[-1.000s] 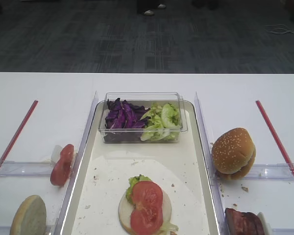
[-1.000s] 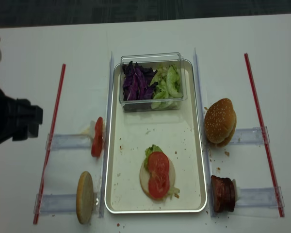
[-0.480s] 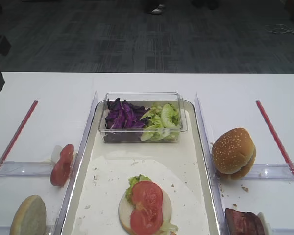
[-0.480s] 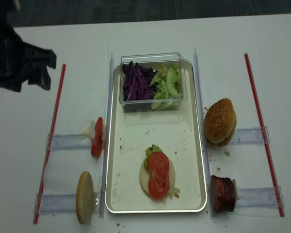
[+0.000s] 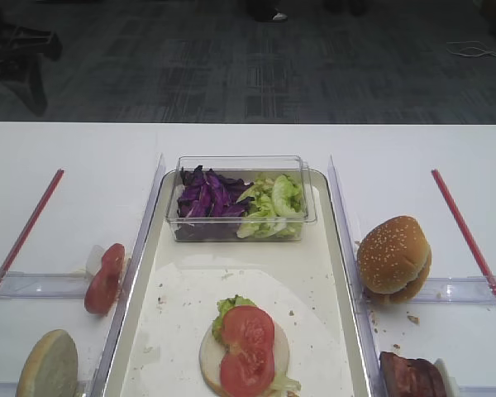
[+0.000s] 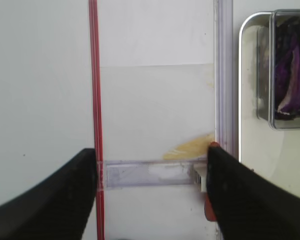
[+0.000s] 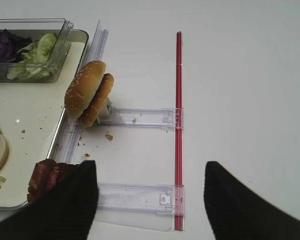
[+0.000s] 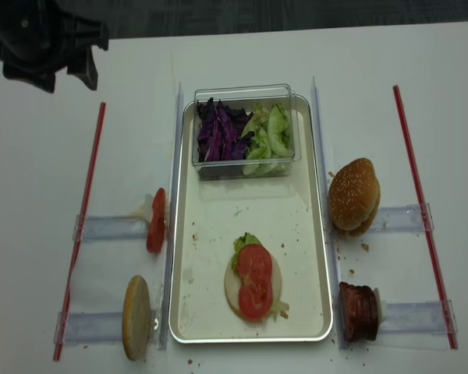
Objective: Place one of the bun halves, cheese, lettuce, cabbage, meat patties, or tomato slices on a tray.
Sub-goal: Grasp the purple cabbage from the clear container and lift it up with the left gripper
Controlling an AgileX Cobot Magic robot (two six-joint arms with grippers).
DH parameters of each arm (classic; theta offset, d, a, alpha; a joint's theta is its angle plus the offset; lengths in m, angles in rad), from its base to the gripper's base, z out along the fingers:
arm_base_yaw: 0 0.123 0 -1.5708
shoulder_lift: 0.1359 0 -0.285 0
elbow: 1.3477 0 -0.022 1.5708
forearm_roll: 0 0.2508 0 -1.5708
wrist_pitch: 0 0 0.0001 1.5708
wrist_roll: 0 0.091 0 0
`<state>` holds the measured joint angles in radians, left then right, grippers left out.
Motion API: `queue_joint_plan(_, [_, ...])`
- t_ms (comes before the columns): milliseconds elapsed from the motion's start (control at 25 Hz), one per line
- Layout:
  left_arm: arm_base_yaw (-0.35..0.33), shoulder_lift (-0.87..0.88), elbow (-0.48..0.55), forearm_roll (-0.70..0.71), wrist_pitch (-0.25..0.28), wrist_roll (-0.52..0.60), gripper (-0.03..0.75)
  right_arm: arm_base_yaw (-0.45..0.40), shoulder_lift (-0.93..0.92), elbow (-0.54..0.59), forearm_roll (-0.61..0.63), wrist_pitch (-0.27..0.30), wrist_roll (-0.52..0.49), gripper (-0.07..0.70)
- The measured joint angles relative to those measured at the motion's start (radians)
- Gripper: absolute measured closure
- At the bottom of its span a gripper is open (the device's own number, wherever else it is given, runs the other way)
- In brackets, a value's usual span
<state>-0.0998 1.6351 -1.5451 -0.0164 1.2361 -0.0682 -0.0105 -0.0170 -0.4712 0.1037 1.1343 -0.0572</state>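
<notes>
Left end effector [image 8: 74, 66] hovers wide and empty, high over the surface's far left corner. Right end effector [image 7: 150, 200] is wide too. The cabbage [image 8: 218, 131] lies in the tub: light, limp, pinch one strip mid-length.

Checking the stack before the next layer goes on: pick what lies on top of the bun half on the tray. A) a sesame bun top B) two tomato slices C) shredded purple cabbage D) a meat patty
B: two tomato slices lie overlapping on the pale bun half on the tray, with lettuce peeking out at its far edge.
</notes>
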Motion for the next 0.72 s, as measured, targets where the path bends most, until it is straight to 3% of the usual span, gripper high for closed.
queue_joint_plan(240, [0.0, 0.12, -0.108, 0.0, 0.0, 0.014, 0.279, 0.0, 0.0, 0.0, 0.0, 0.0, 0.0, 0.164])
queue_joint_plan(720, [0.0, 0.291, -0.209, -0.002, 0.0, 0.022, 0.287, 0.0, 0.0, 0.0, 0.0, 0.0, 0.0, 0.164])
